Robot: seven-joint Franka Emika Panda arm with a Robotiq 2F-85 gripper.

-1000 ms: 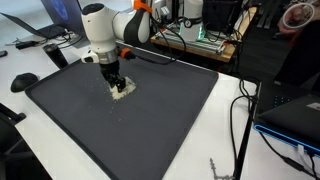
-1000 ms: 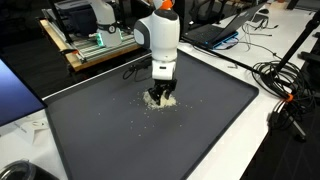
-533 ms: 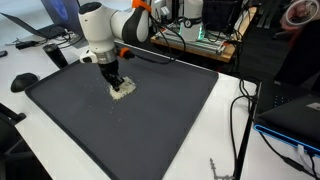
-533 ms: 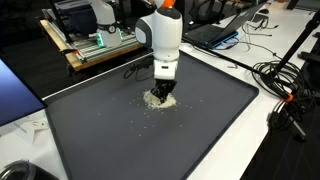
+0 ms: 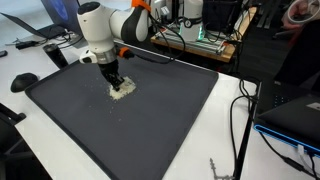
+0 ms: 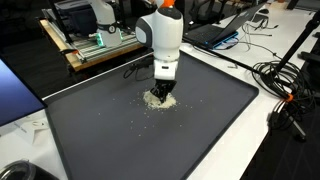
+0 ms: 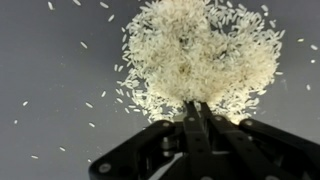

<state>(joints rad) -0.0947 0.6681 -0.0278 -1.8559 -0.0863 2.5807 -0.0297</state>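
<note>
1. In an exterior view, the gripper (image 5: 117, 84) points straight down onto the pile of rice (image 5: 124, 91). The pile lies on the dark mat (image 5: 150, 125), toward the mat's far side. The arm stands as it did a second ago, and the pile shows no shift at this size.

2. In an exterior view, the gripper (image 6: 162, 94) has its tips in the pile of rice (image 6: 156, 101), with loose grains (image 6: 135, 124) strewn over the mat (image 6: 210, 115) nearby. A second ago the fingers looked spread wider, and now they have drawn in to a narrow point.

3. In the wrist view, the gripper (image 7: 197, 106) has its two fingers nearly closed, with a small gap between them. They are in the pile of rice (image 7: 195, 50), which remains a round heap on the mat (image 7: 50, 90). Whether any grains are pinched between the fingers cannot be told. At most a few could be, since nearly all the rice lies where it was.
</note>
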